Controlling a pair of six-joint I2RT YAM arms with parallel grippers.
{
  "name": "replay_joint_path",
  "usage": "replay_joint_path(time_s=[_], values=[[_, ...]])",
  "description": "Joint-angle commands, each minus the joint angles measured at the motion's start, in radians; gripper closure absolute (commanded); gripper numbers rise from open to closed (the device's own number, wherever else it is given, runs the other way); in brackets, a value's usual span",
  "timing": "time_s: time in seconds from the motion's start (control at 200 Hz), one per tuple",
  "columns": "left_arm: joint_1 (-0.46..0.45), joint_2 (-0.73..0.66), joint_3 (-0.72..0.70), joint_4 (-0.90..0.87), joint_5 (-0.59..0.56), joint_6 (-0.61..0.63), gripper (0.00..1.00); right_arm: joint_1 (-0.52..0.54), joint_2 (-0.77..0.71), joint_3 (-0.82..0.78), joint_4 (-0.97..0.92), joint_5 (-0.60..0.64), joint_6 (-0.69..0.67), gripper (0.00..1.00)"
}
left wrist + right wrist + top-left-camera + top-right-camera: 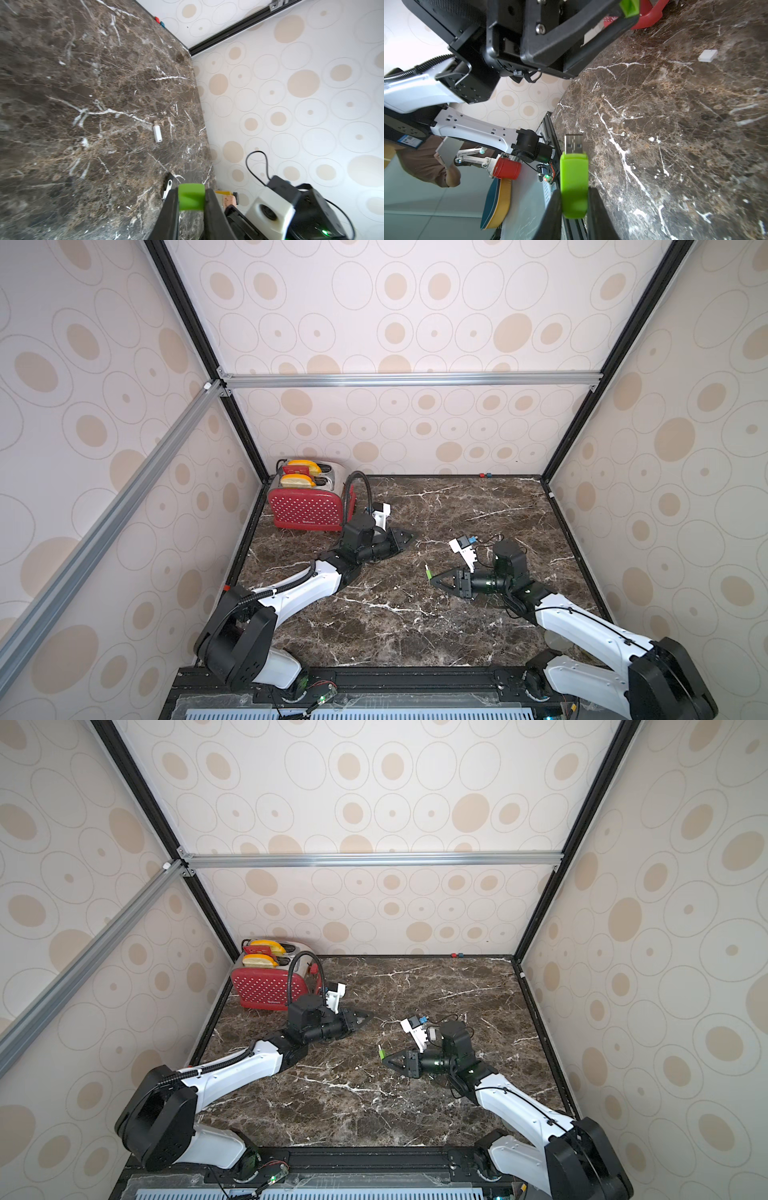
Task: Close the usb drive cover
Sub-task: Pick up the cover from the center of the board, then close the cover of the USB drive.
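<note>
- Right gripper (574,194): jaws drawn in narrow, clamped on the rear half of the green USB drive (574,180).
- Green USB drive: its metal plug (573,143) is bare and juts forward of the fingers. In a top view the drive (427,572) sits just right of centre, low over the marble tabletop (415,635).
- Left gripper (191,194): jaws likewise narrow, pinching the green cap (191,196) across its sides. In both top views it lies left of centre, above and a little left of the right gripper, with the tips facing but apart.
- Step in hand: both parts are held and the cover is not yet on, so this looks like alignment before mating.
- Next move, as judged: bring the cap's open mouth square onto the plug's axis, then push the two together along that line. A skewed approach would likely jam on the plug's edge or twist a part in its grip.
- Loose items on the marble: a small white stick (157,133) well apart from both grippers, and a dark drive with a metal clip (167,187) near the left fingers.
- Red toaster (307,506): upper left of the tabletop, not involved.
</note>
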State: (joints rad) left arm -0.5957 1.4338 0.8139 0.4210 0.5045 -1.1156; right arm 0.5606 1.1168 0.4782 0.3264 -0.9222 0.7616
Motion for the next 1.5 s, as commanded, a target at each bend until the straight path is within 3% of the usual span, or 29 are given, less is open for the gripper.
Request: replay_joint_path(time_s=[0.0, 0.356, 0.671, 1.497], values=[[0.005, -0.031, -0.015, 0.188, 0.055, -0.079, 1.0, -0.02, 0.019, -0.018, 0.186, -0.071, 0.086, 1.0], [0.005, -0.103, -0.11, 0.277, 0.113, -0.042, 1.0, -0.041, 0.021, -0.048, 0.342, -0.136, 0.18, 1.0], [-0.049, -0.072, -0.133, 0.426, 0.149, -0.037, 1.0, -0.042, 0.06, -0.064, 0.499, -0.166, 0.271, 1.0], [-0.088, 0.007, -0.219, 0.728, 0.165, -0.115, 1.0, -0.042, 0.05, -0.066, 0.525, -0.168, 0.268, 1.0]])
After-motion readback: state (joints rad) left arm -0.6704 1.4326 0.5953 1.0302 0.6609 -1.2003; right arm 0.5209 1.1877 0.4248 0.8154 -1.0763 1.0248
